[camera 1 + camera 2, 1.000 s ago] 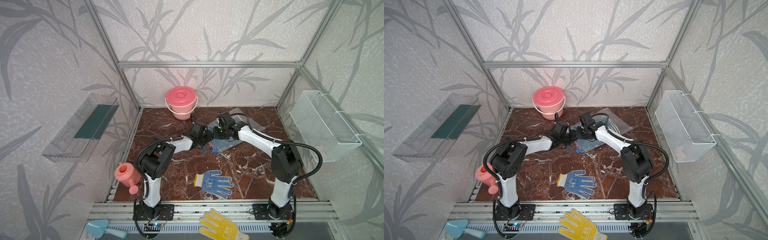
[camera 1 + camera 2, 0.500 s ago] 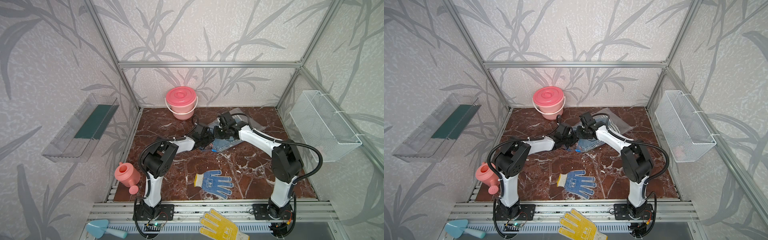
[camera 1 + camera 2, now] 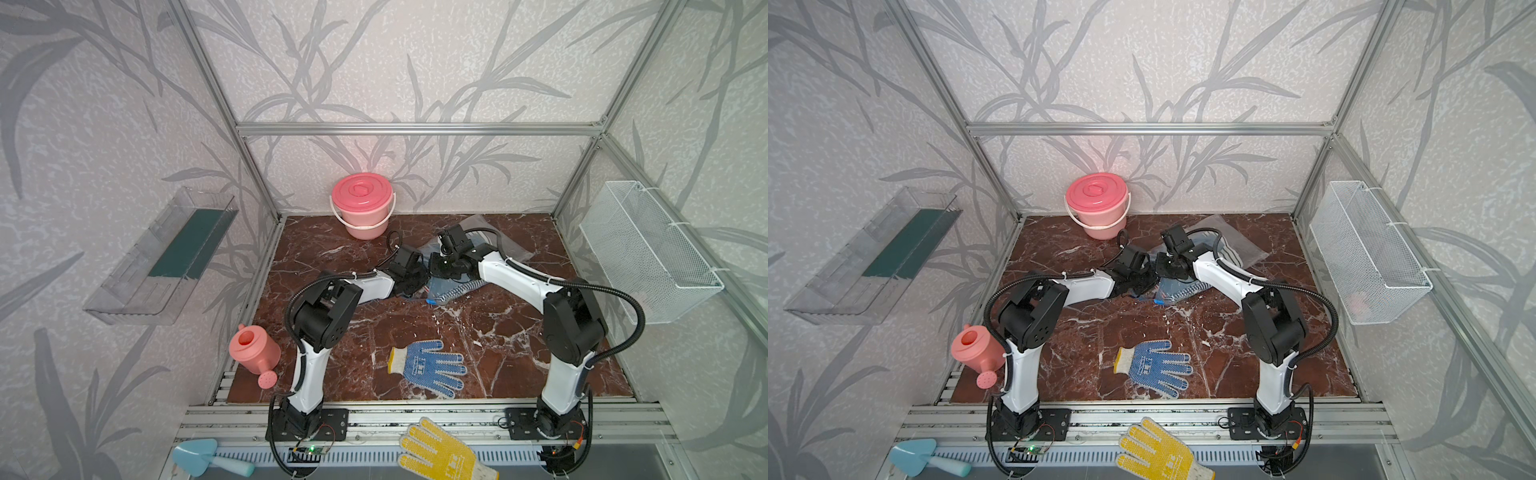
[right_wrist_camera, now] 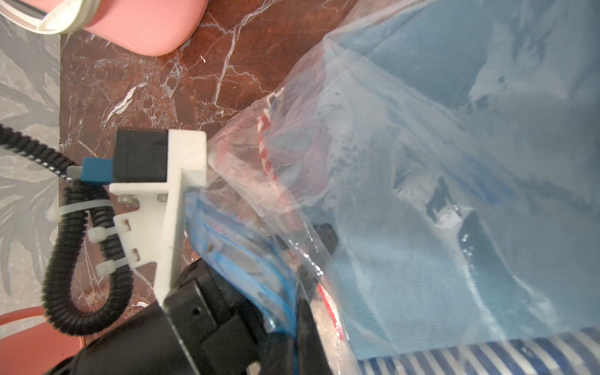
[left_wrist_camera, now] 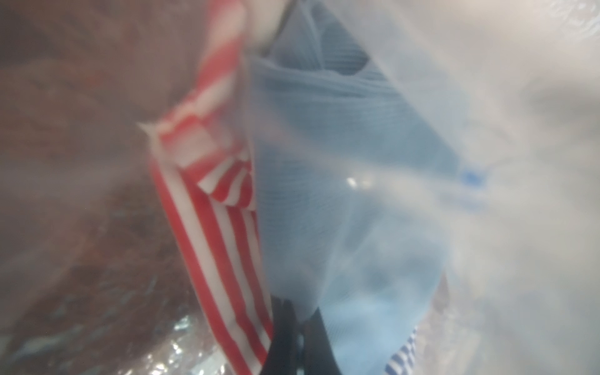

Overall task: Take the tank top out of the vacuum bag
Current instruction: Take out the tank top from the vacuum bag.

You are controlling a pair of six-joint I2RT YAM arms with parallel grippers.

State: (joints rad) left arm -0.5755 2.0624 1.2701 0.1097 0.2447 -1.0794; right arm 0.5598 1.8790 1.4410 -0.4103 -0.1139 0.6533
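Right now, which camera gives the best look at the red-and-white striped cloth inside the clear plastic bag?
The left wrist view: the red-and-white striped cloth looms large there, though blurred. The right wrist view shows only a striped sliver through the clear plastic bag. In both top views only a tiny bit of it can be seen.

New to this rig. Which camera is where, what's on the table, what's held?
A left arm and a right arm, white and black, stand on the front rail of a marble tabletop. The two wide pictures come from one stereo camera overhead; the close-ups come from cameras on the wrists. On the marble: a pink lidded bucket, a blue dotted glove, a clear crinkly vacuum bag holding clothes, and a pink watering can at its edge. The right gripper is shut on the bag's mouth by its blue zip strip. The left gripper is shut inside the bag, seemingly on light-blue cloth; that view is blurry.
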